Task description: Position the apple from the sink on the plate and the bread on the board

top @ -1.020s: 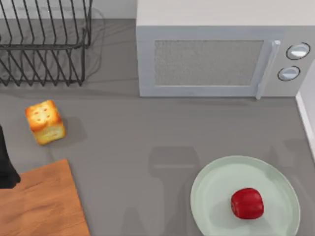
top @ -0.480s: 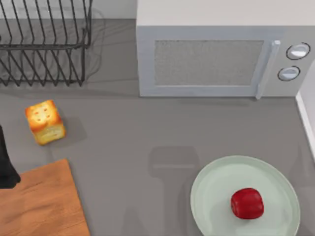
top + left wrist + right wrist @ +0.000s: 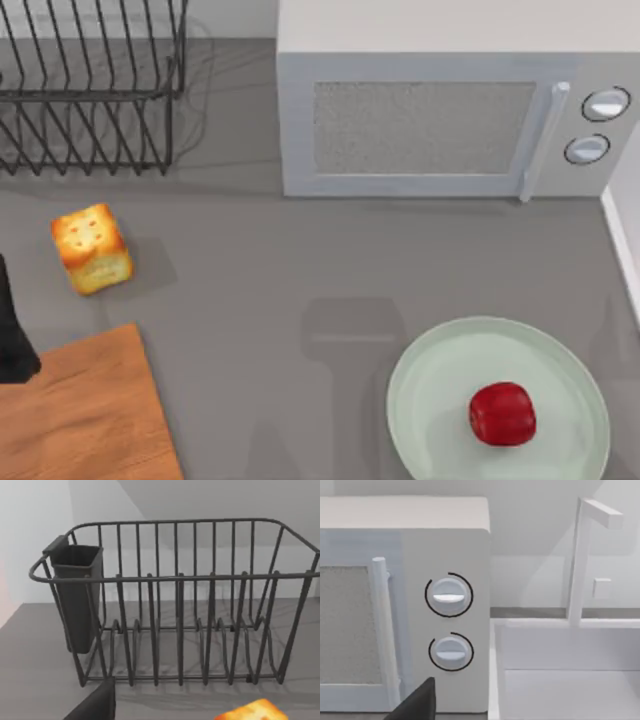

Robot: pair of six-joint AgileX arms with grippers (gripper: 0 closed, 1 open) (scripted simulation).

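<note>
Apple sitting on the pale green plate, right of centre on it, near the front right of the desk. Bread w/ browned top up, on bare desk at the left, just behind the wooden board but not touching it. Also peeking in at the edge of the left wrist view, in front of the wire dish rack w/ its dark cutlery cup. Dark bit of the left arm at the left edge, over the board's back corner; left pincer state: can't tell. Right pincer: can't tell either; right wrist view facing the microwave w/ 2 knobs, plus white sink & faucet beside it. Microwave at the back, rack at back left.
</note>
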